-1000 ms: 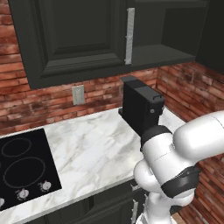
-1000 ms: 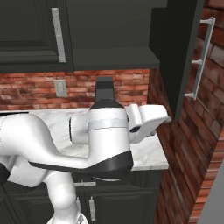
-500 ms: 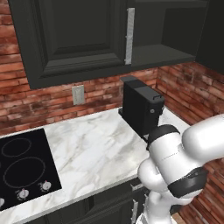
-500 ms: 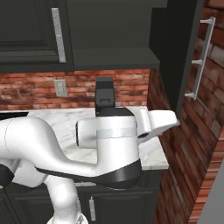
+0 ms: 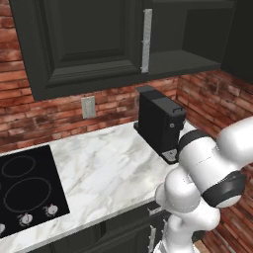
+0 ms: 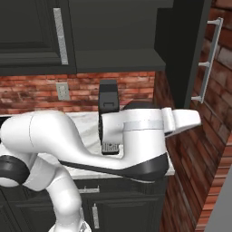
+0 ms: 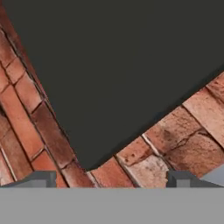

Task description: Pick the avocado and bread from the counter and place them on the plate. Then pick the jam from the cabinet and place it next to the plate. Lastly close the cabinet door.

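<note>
Facing a brick wall, the end effector stands spread wide and grips nothing. A dark corner of the cabinet door lies just ahead of its fingertips, apart from them.

Open dark cabinet door w/ silver handle, over marble counter.

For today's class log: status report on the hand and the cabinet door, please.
Hand open, empty, facing red brick wall. Tall dark charcoal cabinet door with silver bar handle swung open. Black coffee machine on marble counter.
</note>
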